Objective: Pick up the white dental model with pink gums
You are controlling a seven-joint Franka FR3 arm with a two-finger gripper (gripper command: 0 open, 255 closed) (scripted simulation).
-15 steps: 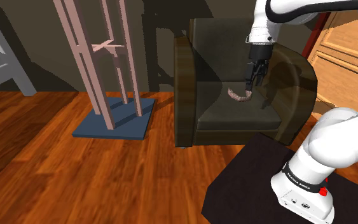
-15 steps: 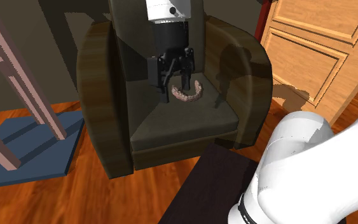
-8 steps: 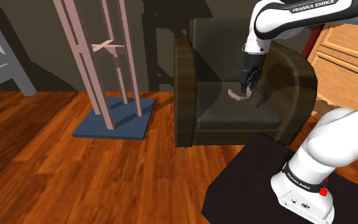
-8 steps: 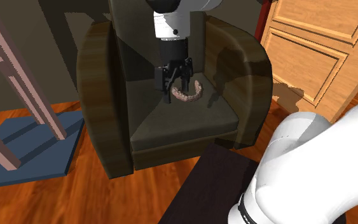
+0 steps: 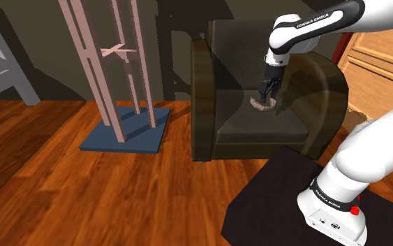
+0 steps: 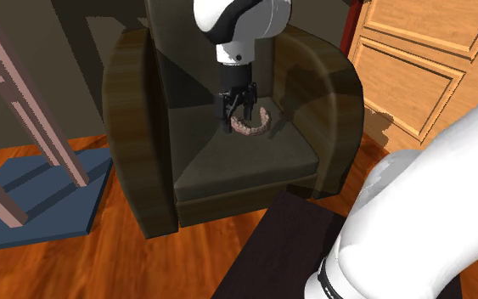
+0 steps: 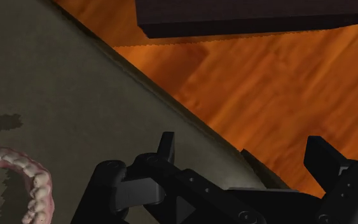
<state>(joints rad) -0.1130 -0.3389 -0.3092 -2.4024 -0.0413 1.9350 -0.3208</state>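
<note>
In the shoulder view, the all-black two-finger gripper (image 5: 267, 96) hangs low over the far part of the seat of a dark olive-brown upholstered armchair (image 5: 203, 105). Just under it lies the arch-shaped dental model (image 5: 260, 106), with pink gums and pale teeth. At the shoulder view's left, a tall pink wooden frame (image 5: 111, 70) stands on a flat blue slab (image 5: 128, 131).

In the second exterior view, the gripper (image 6: 238, 112) points down at the model's (image 6: 252, 127) near-left end. A panelled light wooden door (image 6: 424, 59) stands at the right.

In the wrist view, the black fingers (image 7: 166, 147) are spread apart with nothing between them. The dental model (image 7: 28, 175) rests on the grey-olive seat cushion (image 7: 75, 95), beside one finger and outside the gap.
</note>
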